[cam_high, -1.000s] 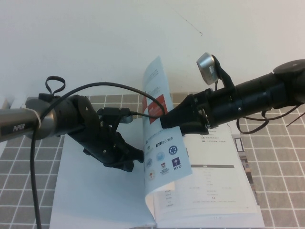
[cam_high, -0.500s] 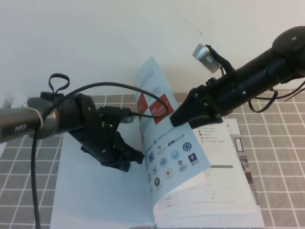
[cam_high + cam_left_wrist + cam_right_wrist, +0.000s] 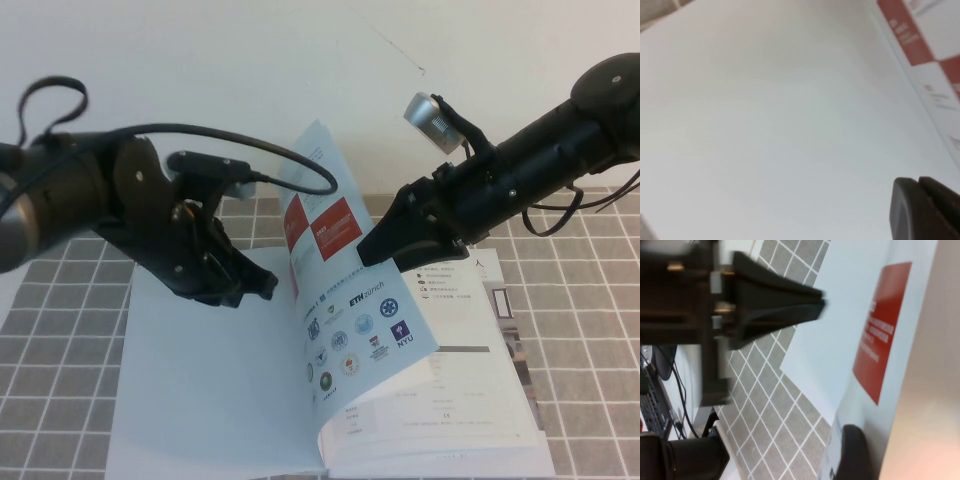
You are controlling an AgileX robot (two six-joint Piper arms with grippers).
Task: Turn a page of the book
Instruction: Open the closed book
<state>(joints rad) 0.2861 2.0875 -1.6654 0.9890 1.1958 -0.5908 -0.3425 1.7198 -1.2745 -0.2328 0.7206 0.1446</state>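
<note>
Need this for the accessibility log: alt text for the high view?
The page stands half-turned above the open book, with the right gripper at its far edge, fingers spread. The left gripper hovers over the blank left sheet on a grey-tiled table.

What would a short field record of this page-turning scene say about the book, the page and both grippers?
book: open flat on the checked mat
page: lifted, curved, standing above the spine, logos facing the camera
right gripper: open, at the page's raised right edge
left gripper: above the blank left-hand page, left of the raised page
stage: turn half done, page not yet laid down
</note>
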